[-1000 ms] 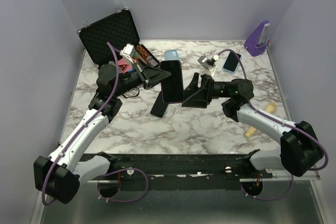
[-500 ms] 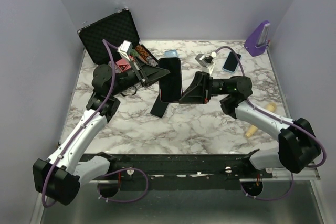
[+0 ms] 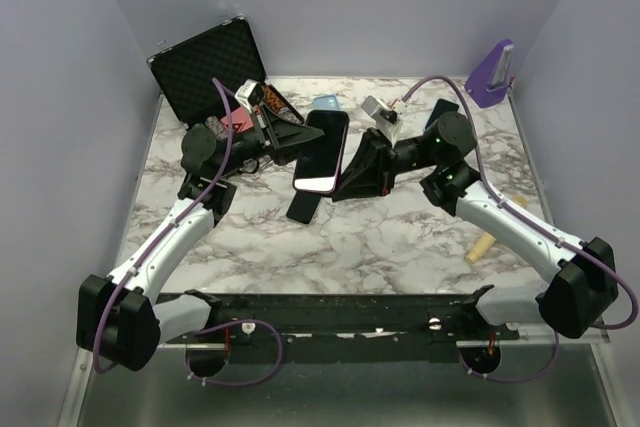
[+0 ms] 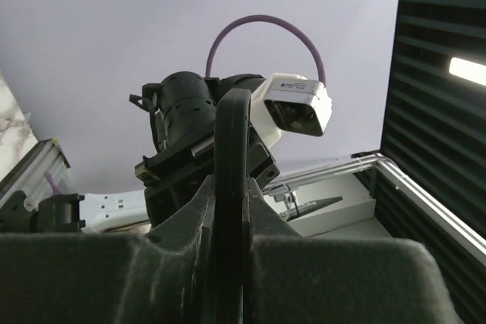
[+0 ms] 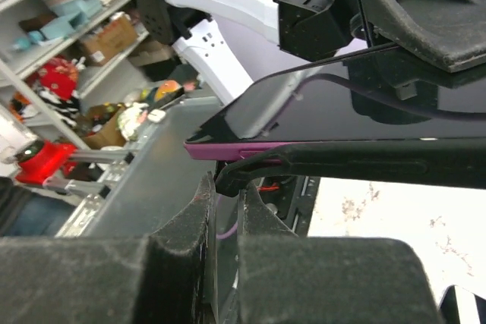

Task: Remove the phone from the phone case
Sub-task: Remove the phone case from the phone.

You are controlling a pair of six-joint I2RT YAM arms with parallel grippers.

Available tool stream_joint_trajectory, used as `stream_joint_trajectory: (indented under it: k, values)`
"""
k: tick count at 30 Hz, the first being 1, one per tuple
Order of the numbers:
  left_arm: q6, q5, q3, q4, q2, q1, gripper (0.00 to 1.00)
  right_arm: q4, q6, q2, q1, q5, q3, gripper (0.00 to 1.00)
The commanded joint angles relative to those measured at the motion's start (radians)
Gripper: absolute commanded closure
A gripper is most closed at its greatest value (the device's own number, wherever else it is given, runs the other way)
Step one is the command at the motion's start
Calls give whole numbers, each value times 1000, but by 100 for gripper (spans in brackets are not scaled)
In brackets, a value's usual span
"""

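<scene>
The phone (image 3: 322, 152), dark-screened with a pink-purple body, hangs tilted above the table's middle between both arms. My left gripper (image 3: 306, 135) is shut on its far-left long edge; in the left wrist view the thin black edge (image 4: 231, 134) stands clamped between the jaws (image 4: 230, 218). My right gripper (image 3: 343, 185) is shut on the near corner of the black phone case (image 5: 364, 163). In the right wrist view that corner sits pinched between my fingers (image 5: 226, 187) and has peeled slightly off the pink phone (image 5: 250, 148).
A flat black slab (image 3: 303, 204) lies on the marble under the phone. An open foam-lined black box (image 3: 205, 72) stands at the back left, a light blue item (image 3: 325, 103) behind the phone, a purple stand (image 3: 490, 75) back right, a wooden piece (image 3: 483, 245) right.
My right gripper has closed on the case's corner. Both arms shifted, and the phone now lies more tilted, its near end swung left.
</scene>
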Motion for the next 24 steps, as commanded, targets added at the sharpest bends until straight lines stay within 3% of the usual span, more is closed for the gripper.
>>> stream_joint_trajectory:
  k: [1,3,7,10,12,14,15,18,21,24]
  values:
    - [-138,49,-11,79,-14,-45,100,-369,-440,-5,3,381,78,99]
    - [-127,40,-11,95,-24,-45,100,-399,-374,6,3,540,78,99]
    - [-53,-9,-11,55,-56,-54,100,-542,-204,-24,29,1072,34,99]
    - [20,-35,6,-9,-73,-70,100,-652,-236,-41,80,1377,32,99]
    - [86,-66,19,-45,-83,-76,100,-687,-280,-46,86,1456,34,99]
    - [160,-111,26,-97,-96,-80,100,-676,-312,-86,86,1358,15,99]
    - [195,-139,26,-111,-105,-79,100,-651,-312,-110,86,1277,-11,94]
    - [330,-268,23,-174,-137,-79,100,-581,-308,-172,86,984,-64,63]
    - [356,-401,-18,-107,-159,-85,100,-555,-224,-181,86,818,-87,47]
    - [294,-483,-63,39,-143,-88,100,-367,-132,-195,86,653,-170,34]
